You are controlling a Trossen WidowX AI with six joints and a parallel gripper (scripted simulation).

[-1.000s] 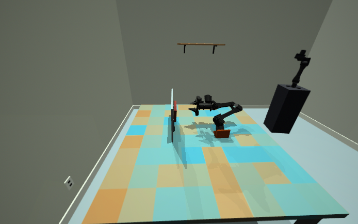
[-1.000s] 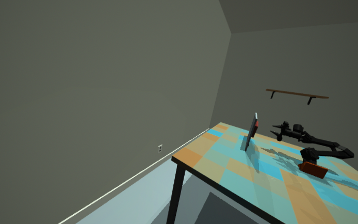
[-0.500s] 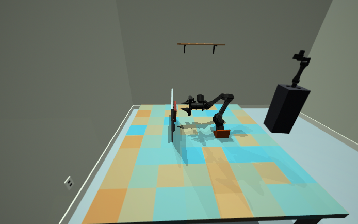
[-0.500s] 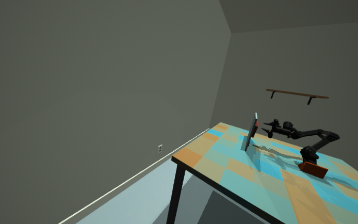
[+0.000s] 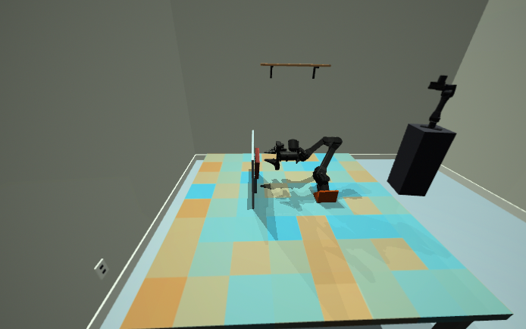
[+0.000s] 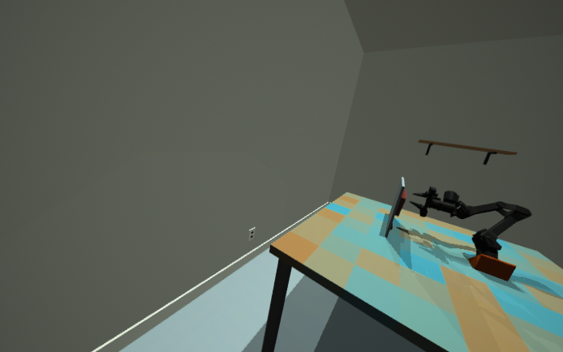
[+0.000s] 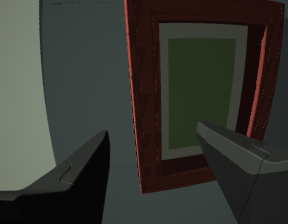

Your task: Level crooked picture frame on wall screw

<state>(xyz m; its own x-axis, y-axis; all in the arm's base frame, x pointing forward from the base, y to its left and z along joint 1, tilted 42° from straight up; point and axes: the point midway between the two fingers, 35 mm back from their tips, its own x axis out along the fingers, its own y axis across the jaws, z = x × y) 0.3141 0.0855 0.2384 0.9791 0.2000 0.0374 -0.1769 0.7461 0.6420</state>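
As the approach stands, the hand is spread partway, with nothing between its fingers, and it faces the front of the red picture frame. The frame hangs on the room-side face of a grey upright panel, which stands on the patterned table. The screw and notched strip are hidden behind it.

The top and exterior views show space between fingertips and frame. The wrist view places one fingertip beyond the frame's side and the other across the picture. That spacing is judged suitable for straddling one side rail, and the hand is already roughly centred on it.

The arm reaches nearly level, presumably so that the fingers can meet the rail squarely and then lift it. Tilt is uncertain, since the wrist camera's own angle may account for the lean. Contact made off-centre could swing the frame or knock it from its screw.
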